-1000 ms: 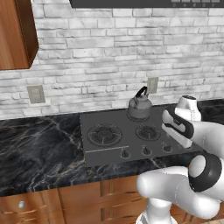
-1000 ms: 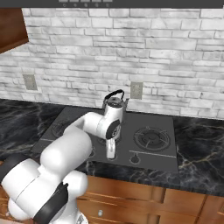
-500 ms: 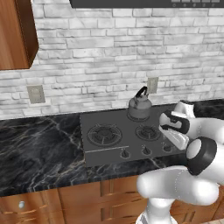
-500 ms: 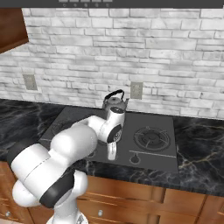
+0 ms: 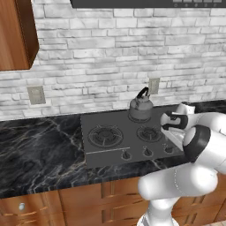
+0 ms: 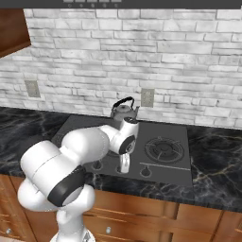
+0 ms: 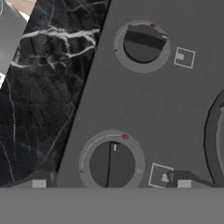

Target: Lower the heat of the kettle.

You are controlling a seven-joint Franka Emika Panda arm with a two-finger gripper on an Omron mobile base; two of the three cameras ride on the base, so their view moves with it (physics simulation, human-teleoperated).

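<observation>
The grey kettle (image 5: 140, 108) (image 6: 124, 110) with its arched black handle stands on the back burner of the dark cooktop (image 5: 110, 149) (image 6: 182, 174). My gripper (image 6: 124, 168) (image 7: 110, 183) points down over the row of knobs along the cooktop's front edge. It is open. In the hand view its two fingertips (image 7: 39, 182) stand either side of a round knob (image 7: 112, 164), apart from it. A second knob (image 7: 142, 43) lies farther along the row. More knobs (image 5: 126, 154) (image 6: 98, 165) show in the base views.
Black marble counter (image 5: 39, 150) (image 7: 43, 87) runs on both sides of the cooktop. Open burners (image 5: 105, 133) (image 6: 163, 147) sit in front of and beside the kettle. Wall outlets (image 5: 153, 85) (image 6: 147, 97) are in the brick wall behind. A wooden cabinet (image 5: 15, 35) hangs at upper left.
The arm's elbow has risen. The gripper has sunk slightly toward the knob row. Kettle has not moved.
</observation>
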